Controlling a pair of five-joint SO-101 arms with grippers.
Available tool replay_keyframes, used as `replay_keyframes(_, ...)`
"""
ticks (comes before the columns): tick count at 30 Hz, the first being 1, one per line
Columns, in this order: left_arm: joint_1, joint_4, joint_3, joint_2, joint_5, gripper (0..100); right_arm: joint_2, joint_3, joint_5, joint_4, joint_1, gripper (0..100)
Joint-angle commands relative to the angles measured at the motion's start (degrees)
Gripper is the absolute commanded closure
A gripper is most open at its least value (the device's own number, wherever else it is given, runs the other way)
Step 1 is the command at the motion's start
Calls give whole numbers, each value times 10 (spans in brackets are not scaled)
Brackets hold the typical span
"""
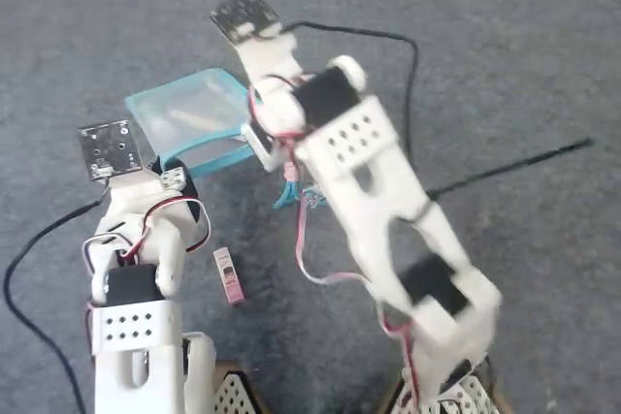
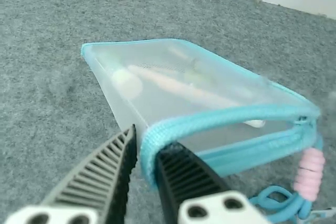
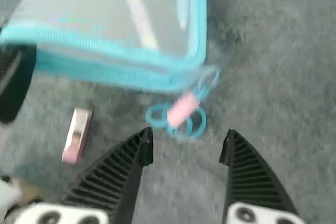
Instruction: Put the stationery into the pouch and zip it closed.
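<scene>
Pens (image 2: pixel 178 87) are held in the pouch (image 2: pixel 220 116), which is gripped by the left fingers (image 2: pixel 105 177); a pink item (image 1: pixel 229 274) is left out, the zip unclosed, right fingers (image 3: pixel 118 171) spread.

The claw (image 3: pixel 185 153) hangs open over the grey surface (image 3: pixel 273 66), just short of the zip pull (image 3: pixel 181 109). The pull lies at the pouch (image 3: pixel 94 14) corner. A pink block (image 3: pixel 75 136) lies nearby.
</scene>
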Motion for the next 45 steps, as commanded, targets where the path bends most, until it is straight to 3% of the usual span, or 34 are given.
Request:
replay_keyframes(1, 4, -3, -15, 0, -12, 988, -197, 233, 26, -23, -24, 793)
replay_keyframes(8, 3, -3, -15, -2, -12, 988, -388, 687, 31, -347, -82, 793)
replay_keyframes(13, 2, -3, -15, -2, -15, 988, -442, 842, 26, -509, -137, 796)
replay_keyframes(17, -3, -4, -18, -2, -34, 988, -435, 861, -3, -535, -175, 794)
replay_keyframes(25, -77, 20, -70, 3, -32, 988, -310, 813, -6, -548, -216, 793)
replay_keyframes(37, -240, 38, -120, 3, -79, 988, -214, 710, -6, -548, -252, 793)
replay_keyframes(45, -248, 52, -131, 3, -84, 988, -98, 636, -37, -546, -259, 796)
